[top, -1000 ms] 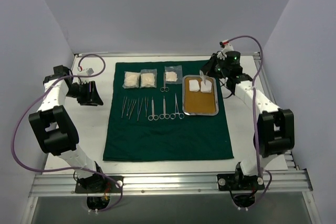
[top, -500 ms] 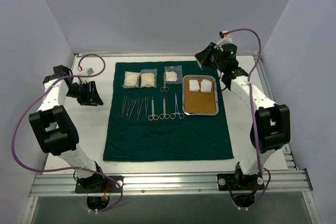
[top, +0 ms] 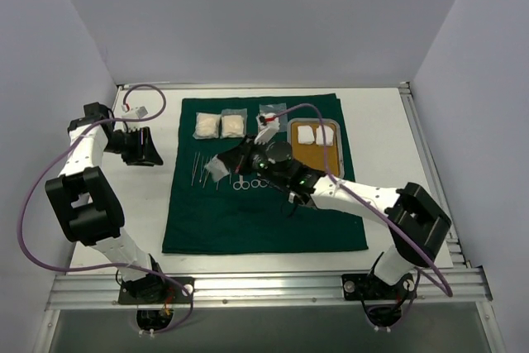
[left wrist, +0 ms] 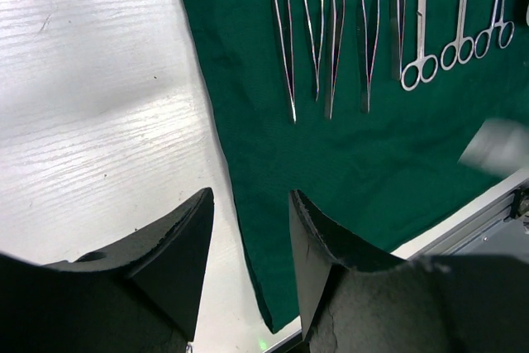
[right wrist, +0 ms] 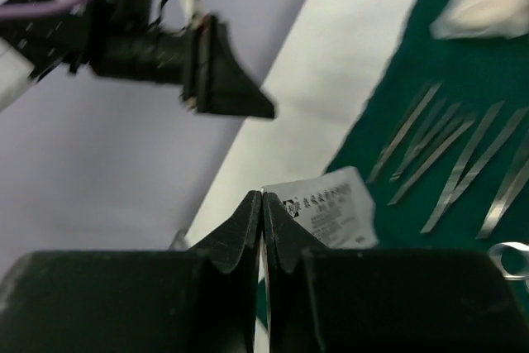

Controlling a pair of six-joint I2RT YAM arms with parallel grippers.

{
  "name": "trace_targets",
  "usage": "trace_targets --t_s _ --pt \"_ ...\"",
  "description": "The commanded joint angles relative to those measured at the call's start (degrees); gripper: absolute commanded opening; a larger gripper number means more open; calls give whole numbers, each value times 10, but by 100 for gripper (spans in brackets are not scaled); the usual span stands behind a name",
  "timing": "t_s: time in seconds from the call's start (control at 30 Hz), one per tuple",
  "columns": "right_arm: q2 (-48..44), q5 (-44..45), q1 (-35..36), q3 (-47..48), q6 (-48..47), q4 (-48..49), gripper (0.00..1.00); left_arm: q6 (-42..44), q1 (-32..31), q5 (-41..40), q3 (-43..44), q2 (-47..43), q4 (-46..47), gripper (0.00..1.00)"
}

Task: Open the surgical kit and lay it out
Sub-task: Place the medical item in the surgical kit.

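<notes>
Cloth: a dark green cloth [top: 264,221] lies spread flat on the middle of the white counter [top: 380,138], in the same place as in both earlier views.
Tray: a steel tray [top: 331,159] sits on the cloth toward its 2 o'clock corner and has not moved. Its 8 o'clock corner is now hidden behind the right arm.
Gauze pads: two white gauze pads [top: 307,132] lie side by side at the tray's 12 o'clock end, as before.
Packets: clear packets [top: 206,126] lie in a row along the cloth's 12 o'clock edge, unchanged.
Forceps: slim silver forceps [left wrist: 318,31] lie in a row toward the cloth's 10 o'clock, each one running from 12 to 6 o'clock.
Scissors: ring-handled scissors [left wrist: 417,22] continue the same row toward 3 o'clock. In the top view the right arm now covers part of this row.
Right arm: half a second ago it stood past the cloth's 1 o'clock corner, beyond the tray. It now reaches across the cloth toward 9 o'clock, over the row of instruments.
Right fingers: the right fingers [right wrist: 256,212] are pressed together, pinching the edge of a white printed slip [right wrist: 326,204] held over the forceps. The slip appears blurred in the left wrist view, and no slip shows over the instruments in the earlier views.
Left fingers: the left fingers [top: 150,155] stand moderately apart with nothing between them. They are over bare counter just off the cloth's 9 o'clock edge, in the same pose as earlier.
</notes>
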Motion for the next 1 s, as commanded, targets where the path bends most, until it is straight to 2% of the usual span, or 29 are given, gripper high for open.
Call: trace_targets --t_s 0.0,0.17,0.33,0.53,0.73,0.97 --pt "28 96 64 13 47 119 0 8 -1 25 5 -30 10 51" --pt "89 123 124 -10 119 200 0 11 0 29 3 -45 10 50" --pt "132 199 155 -74 172 235 0 15 0 24 5 -52 11 50" --pt "196 167 141 -158 312 337 0 15 0 23 1 -51 12 51" --pt "186 143 125 -202 369 326 0 16 0 20 -1 -46 16 50" --pt "118 154 109 -208 328 221 0 15 0 21 -3 -45 19 50"
